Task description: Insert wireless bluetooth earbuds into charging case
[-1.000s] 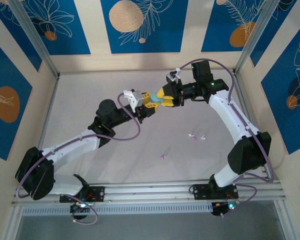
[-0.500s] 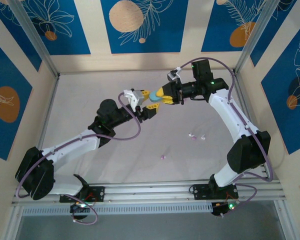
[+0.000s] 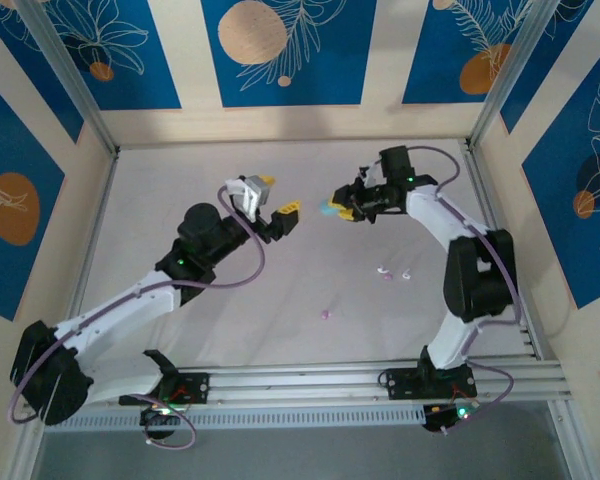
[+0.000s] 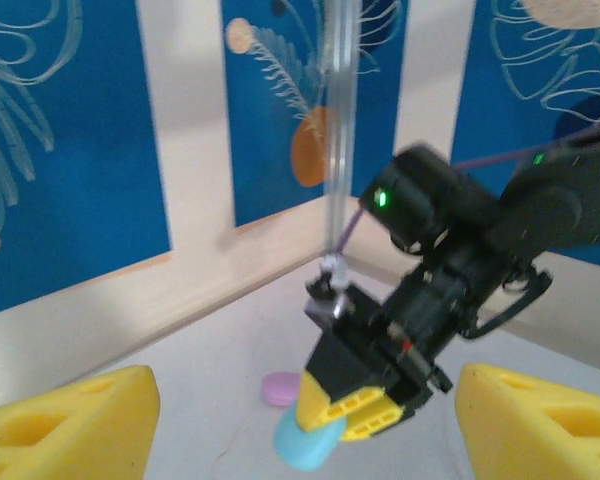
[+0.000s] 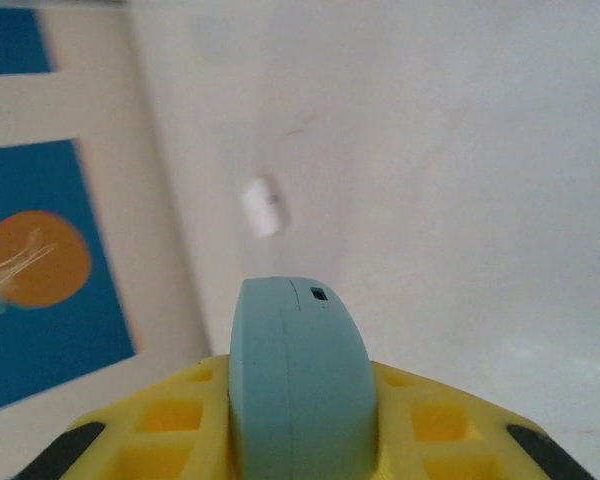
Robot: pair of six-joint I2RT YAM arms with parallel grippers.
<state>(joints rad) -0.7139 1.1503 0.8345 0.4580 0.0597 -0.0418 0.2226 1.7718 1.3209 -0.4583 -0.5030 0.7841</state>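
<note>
The yellow right fingers (image 5: 170, 415) are clamped on the pale blue, pebble-shaped plastic charging case (image 5: 298, 380). They hold it edge-on above the white tabletop (image 3: 180, 170), in the upper centre of the top view, while the right arm carries it down and away from the other arm. The yellow left fingers (image 3: 288, 210) stand wide apart and empty, a little to the left of the case. The tiny white and pink plastic earbuds (image 3: 384, 271) lie on the tabletop, lower right of centre, well apart from the case. A second ago both pairs of fingers met at the case. Now the left fingers have let go and drawn back.
</note>
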